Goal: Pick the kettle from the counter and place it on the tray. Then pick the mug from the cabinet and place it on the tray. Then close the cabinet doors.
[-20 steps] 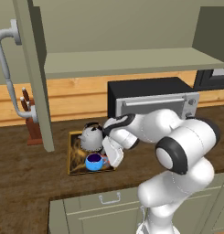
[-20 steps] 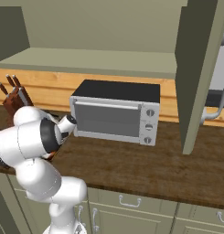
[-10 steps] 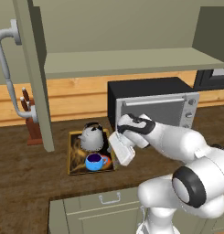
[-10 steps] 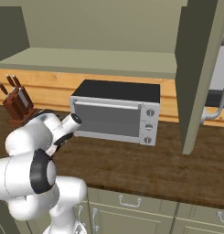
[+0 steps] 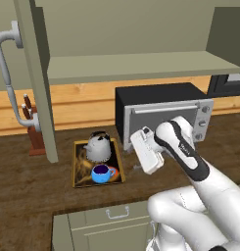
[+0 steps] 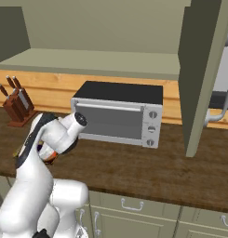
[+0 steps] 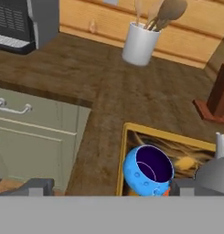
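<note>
Kettle point(image 5: 99, 147), mug point(image 5: 101, 173) on tray point(image 5: 76, 166); cabinet doors point(image 5: 37, 73) open.

One kettle point(image 5: 99, 147), one mug point(image 5: 101, 173), one tray point(image 5: 78, 174), one toaster oven point(image 5: 163, 115), one knife block point(image 5: 35, 135), one white utensil crock point(image 7: 141, 44), two open cabinet doors point(image 5: 39, 73).

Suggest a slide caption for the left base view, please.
Kettle and mug on the tray; cabinet doors open.
</note>
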Available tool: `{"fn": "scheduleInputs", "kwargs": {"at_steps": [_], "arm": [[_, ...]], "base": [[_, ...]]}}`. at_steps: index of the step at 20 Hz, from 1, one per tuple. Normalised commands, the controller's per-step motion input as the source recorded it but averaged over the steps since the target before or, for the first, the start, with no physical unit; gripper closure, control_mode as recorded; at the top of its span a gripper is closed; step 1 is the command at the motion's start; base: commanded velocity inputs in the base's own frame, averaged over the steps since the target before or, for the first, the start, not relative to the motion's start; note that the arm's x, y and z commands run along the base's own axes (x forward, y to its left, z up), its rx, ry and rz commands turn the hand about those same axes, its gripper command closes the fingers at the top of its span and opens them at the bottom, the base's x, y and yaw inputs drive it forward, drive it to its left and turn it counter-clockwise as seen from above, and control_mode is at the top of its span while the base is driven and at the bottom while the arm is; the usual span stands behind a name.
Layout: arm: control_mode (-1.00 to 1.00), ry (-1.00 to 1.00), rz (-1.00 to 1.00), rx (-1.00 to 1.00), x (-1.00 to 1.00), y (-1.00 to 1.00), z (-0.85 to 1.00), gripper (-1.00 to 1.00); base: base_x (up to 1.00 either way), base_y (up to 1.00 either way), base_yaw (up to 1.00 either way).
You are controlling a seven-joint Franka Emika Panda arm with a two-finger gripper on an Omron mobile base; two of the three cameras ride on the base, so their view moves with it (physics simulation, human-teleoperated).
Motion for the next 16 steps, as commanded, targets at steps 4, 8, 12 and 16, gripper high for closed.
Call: {"fn": "scheduleInputs", "kwargs": {"at_steps": [4,8,12,16], "arm": [[-1.00,-0.01,-0.17,0.13,-0.54,-0.42,0.86,-1.00],[-1.00,0.00,-0.19,0.14,-0.31,-0.48,0.75,-1.00],[-1.00,0.02,-0.20,0.15,-0.25,-0.51,0.69,-1.00],[-1.00,0.07,-0.23,0.16,-0.32,-0.58,0.55,-1.00]], "base": [[0.00,0.00,0.00],[0.00,0.00,0.00],[0.00,0.00,0.00],[0.00,0.00,0.00]]}}
